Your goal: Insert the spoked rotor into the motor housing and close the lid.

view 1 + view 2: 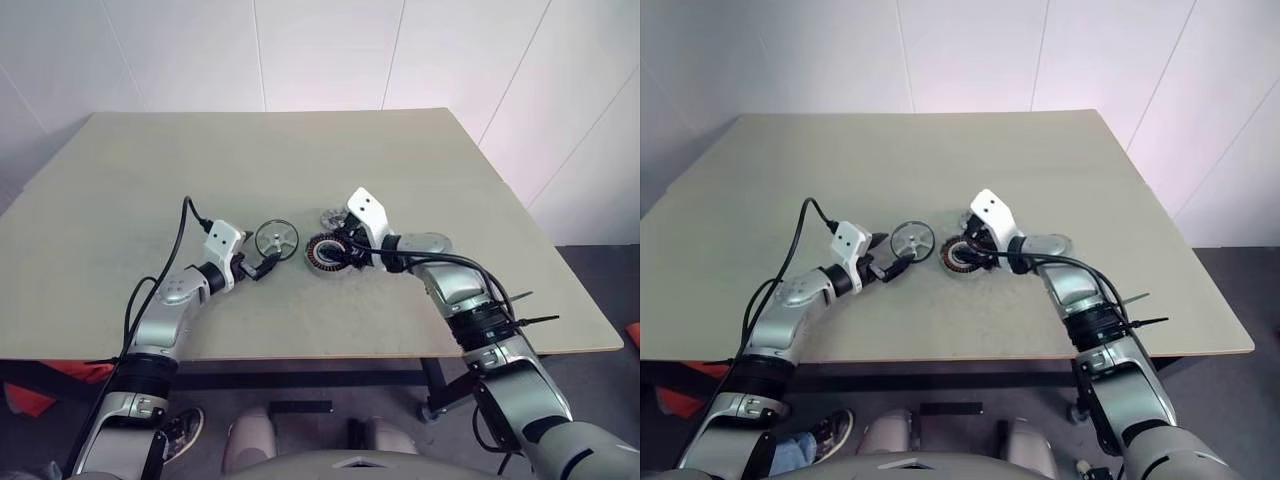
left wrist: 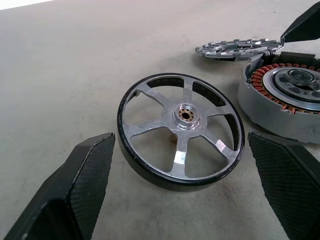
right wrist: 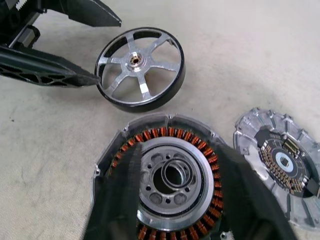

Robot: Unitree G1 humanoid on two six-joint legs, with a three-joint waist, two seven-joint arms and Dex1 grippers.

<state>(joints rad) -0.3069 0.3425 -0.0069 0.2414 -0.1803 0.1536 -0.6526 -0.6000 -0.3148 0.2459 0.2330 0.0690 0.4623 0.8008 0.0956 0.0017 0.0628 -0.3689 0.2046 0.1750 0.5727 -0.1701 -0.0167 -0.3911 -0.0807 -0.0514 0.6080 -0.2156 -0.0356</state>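
The spoked rotor [image 2: 181,131] lies flat on the table, left of the other two parts: a thin black rim, silvery spokes and a small brass-coloured hub. Just to its right sits the motor housing [image 3: 170,175], open side up, coppery windings ringing a silvery centre. The lid [image 3: 280,160] lies flat just beyond the housing, ribbed grey face up.

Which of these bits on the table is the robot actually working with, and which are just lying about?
Part of the job:
- rotor
- housing
- lid
- left gripper, open beside the rotor
- right gripper, over the housing

Just lying about:
- nothing; the table only carries these parts
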